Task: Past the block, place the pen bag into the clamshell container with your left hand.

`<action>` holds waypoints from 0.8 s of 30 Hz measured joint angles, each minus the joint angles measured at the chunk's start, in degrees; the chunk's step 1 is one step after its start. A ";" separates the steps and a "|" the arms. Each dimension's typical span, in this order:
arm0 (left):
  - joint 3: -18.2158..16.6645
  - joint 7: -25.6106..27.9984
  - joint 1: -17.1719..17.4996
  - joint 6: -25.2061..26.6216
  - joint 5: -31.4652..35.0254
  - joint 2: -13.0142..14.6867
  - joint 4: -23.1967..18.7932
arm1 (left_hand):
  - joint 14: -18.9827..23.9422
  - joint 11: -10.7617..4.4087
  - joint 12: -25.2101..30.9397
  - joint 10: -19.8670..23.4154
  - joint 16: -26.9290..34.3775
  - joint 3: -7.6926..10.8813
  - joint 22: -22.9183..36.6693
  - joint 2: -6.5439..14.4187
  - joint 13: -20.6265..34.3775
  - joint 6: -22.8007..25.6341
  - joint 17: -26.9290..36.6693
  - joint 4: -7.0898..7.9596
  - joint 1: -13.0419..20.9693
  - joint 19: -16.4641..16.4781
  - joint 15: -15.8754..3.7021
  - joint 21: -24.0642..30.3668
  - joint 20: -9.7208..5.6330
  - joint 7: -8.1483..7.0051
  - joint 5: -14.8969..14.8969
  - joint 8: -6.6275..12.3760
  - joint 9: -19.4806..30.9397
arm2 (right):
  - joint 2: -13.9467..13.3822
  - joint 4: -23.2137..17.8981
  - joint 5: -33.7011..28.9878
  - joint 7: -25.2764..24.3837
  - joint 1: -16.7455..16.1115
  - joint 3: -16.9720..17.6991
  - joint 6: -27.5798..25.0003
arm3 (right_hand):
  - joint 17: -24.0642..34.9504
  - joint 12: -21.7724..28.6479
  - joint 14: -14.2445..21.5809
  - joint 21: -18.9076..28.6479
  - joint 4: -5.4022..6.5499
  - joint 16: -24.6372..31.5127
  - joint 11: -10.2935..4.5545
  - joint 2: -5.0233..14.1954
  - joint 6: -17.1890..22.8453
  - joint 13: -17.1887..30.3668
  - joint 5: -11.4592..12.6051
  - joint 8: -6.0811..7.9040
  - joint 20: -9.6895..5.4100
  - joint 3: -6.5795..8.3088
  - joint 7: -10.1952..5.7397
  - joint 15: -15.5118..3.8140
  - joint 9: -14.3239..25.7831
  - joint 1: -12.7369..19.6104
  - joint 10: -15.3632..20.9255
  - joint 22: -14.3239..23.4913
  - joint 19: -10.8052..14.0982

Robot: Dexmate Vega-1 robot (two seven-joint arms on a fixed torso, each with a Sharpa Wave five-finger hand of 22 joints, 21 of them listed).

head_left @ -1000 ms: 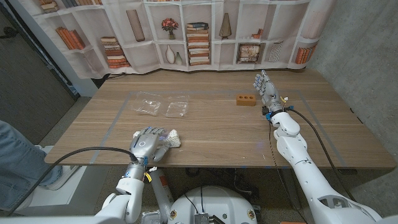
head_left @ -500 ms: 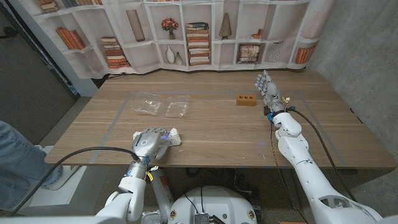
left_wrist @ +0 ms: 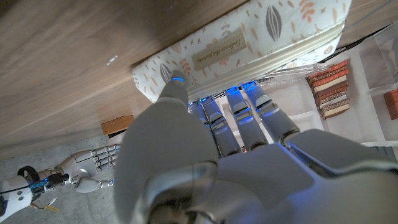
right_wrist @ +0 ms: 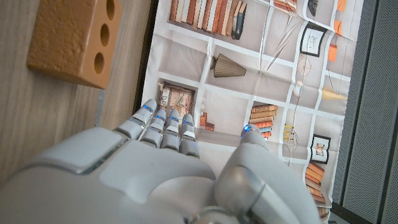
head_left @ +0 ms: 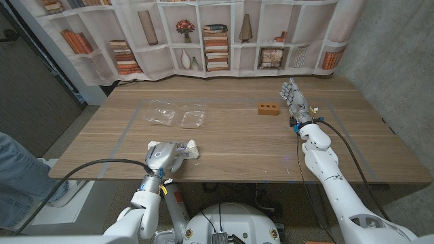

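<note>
Since 1 second ago, the left hand has been closed further over the pen bag, which has barely shifted on the tabletop near its front edge. The fingers are curled against the bag's near side with the thumb over its end; whether a firm hold has been gained cannot be told.

A slip is judged the main risk: the soft bag could sag or be dropped on lifting, or be dragged off the front edge. The clear clamshell container lies open, well apart toward the far side, and could be pushed away by a low approach. The block sits far right, near the idle right hand, its fingers spread and holding nothing.

In the left wrist view, the bag's leaf print and zip are shown, with fingertips touching it, which are hidden in the head view.
</note>
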 measured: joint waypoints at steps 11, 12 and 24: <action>0.31 -0.59 -0.63 0.22 -0.48 -0.22 -0.32 | 1.29 0.02 -0.71 0.85 -0.29 0.75 0.00 0.97 0.00 0.54 0.00 -0.28 1.58 1.15 -0.14 0.00 -0.31 0.08 -0.67 -0.01 -0.01 | -0.02 0.00 0.11 0.17 -0.23 0.26 -0.02 | 0.00 0.00 0.00 -0.20 0.00 0.00 0.32 0.00 0.21 0.00 0.00 0.00 -0.31 0.00 -0.21 0.00 0.00 0.00 0.31 0.00 0.31; 0.33 -0.61 -0.74 0.25 -0.54 -0.26 -0.33 | 1.52 0.10 -0.71 1.19 -0.29 0.96 0.00 1.19 0.00 0.95 0.00 -0.16 1.79 1.58 -0.24 0.08 -0.39 0.10 -0.67 -0.01 -0.01 | -0.01 0.00 0.12 0.17 -0.29 0.30 -0.02 | 0.00 0.00 0.00 -0.20 0.00 0.00 0.32 0.00 0.21 0.00 0.00 0.00 -0.31 0.00 -0.21 0.00 0.00 0.00 0.31 0.00 0.31; -0.12 -0.94 -1.00 0.17 -1.50 0.12 -1.02 | 3.48 -0.41 -1.11 3.28 -1.16 1.60 0.00 1.17 0.00 2.77 0.00 -0.18 2.83 3.07 -0.85 0.40 -0.43 -0.10 -1.06 -0.03 -0.09 | 0.01 -0.27 0.16 0.17 -0.56 0.47 -0.02 | 0.00 0.00 0.00 -0.41 0.00 0.00 0.32 0.00 0.20 0.00 0.00 0.00 0.01 0.00 -0.21 0.00 0.00 0.00 0.31 0.00 0.62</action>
